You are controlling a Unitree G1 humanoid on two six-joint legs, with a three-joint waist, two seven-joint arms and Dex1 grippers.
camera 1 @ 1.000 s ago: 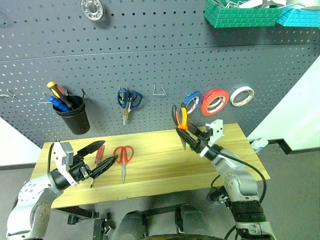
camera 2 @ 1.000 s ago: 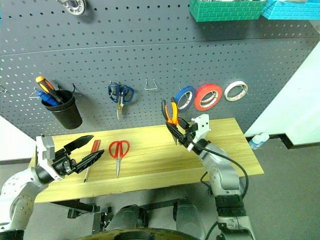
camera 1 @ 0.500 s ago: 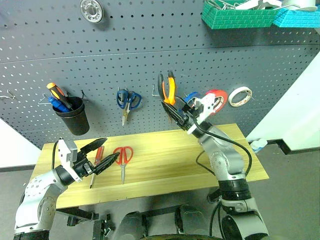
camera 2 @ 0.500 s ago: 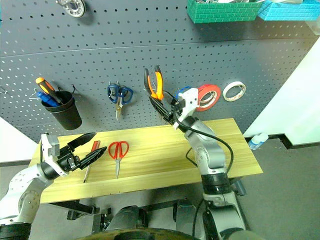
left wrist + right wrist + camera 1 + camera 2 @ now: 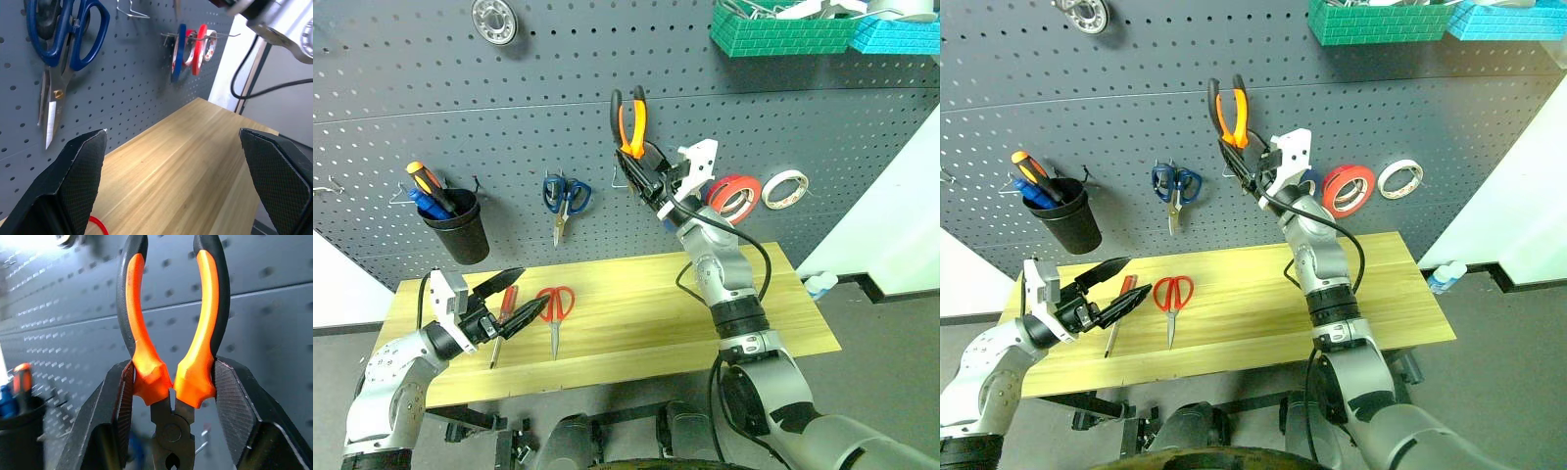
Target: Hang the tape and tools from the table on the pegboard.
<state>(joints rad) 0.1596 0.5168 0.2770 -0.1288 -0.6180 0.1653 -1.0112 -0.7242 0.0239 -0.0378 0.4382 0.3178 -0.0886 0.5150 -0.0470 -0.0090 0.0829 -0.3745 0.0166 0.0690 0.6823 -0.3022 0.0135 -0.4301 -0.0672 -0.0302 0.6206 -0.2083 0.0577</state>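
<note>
Dark grey pegboard point(image 5: 607, 88) fills my view ahead, with the light wooden table point(image 5: 636, 304) running along beneath it. My right tool point(image 5: 639, 174) is up against the board, clenched on the pliers point(image 5: 628, 122), whose orange-and-black handles stand upright above the fingers. In the right wrist view both black fingers point(image 5: 237, 406) press the lower part of the handles from either side, the steel pivot sitting between them. Those pliers are just beside a wire hook point(image 5: 625, 178) on the board; whether they touch it, I can't tell.

On the table's left part I see the red-handled scissors point(image 5: 555, 313), blades pointing toward the near edge, and just left of them the red-handled screwdriver point(image 5: 503, 315). My left tool point(image 5: 513, 302) hovers right above that screwdriver, fingers spread wide and grasping nothing.

Up on the board, the big red-orange tape point(image 5: 734, 196) hangs right of my raised arm, beside a whitish roll point(image 5: 786, 188). Blue-handled scissors point(image 5: 564, 201) hang further left, and a black cup point(image 5: 456, 225) holds an orange screwdriver point(image 5: 429, 182) and a blue one point(image 5: 429, 204).
</note>
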